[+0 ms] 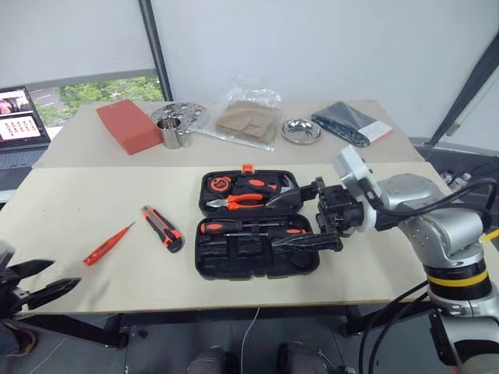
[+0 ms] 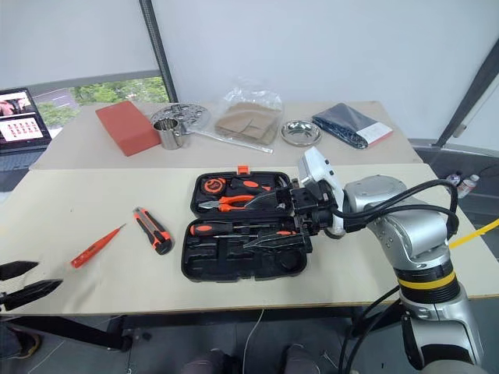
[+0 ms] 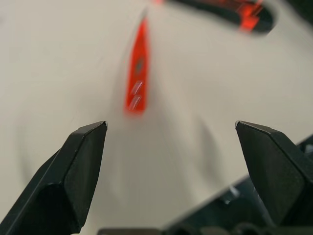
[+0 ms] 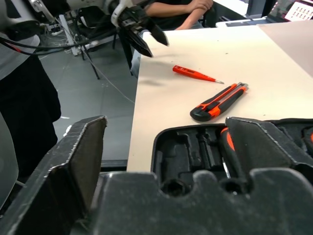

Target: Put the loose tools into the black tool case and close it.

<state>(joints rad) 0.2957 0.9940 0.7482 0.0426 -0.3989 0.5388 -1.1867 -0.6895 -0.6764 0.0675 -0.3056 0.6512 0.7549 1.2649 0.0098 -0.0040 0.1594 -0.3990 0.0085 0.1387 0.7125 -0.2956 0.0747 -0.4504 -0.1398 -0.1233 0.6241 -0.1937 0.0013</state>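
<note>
The black tool case (image 1: pixel 210 265) lies open in the middle of the near table. Orange-handled pliers (image 1: pixel 238 202) sit in its far half and an orange-and-black screwdriver (image 1: pixel 234 227) in a recess across its middle. To the case's left, the orange-and-black utility knife (image 1: pixel 162 228) and the slim orange tester screwdriver (image 1: pixel 107 244) lie loose on the table. My right gripper (image 1: pixel 296 218) hovers over the case's right side, open, with nothing between its fingers. My left gripper (image 1: pixel 48 278) is open at the table's near left corner, short of the tester screwdriver (image 3: pixel 137 73).
On the far table stand a red block (image 1: pixel 129 126), a metal cup (image 1: pixel 171 134), a clear bag of brown pieces (image 1: pixel 249 117), a metal bowl (image 1: pixel 302 131) and a dark flat packet (image 1: pixel 351 123). A laptop (image 1: pixel 19 117) sits at far left. A person's arms (image 4: pixel 181 7) rest beyond the table.
</note>
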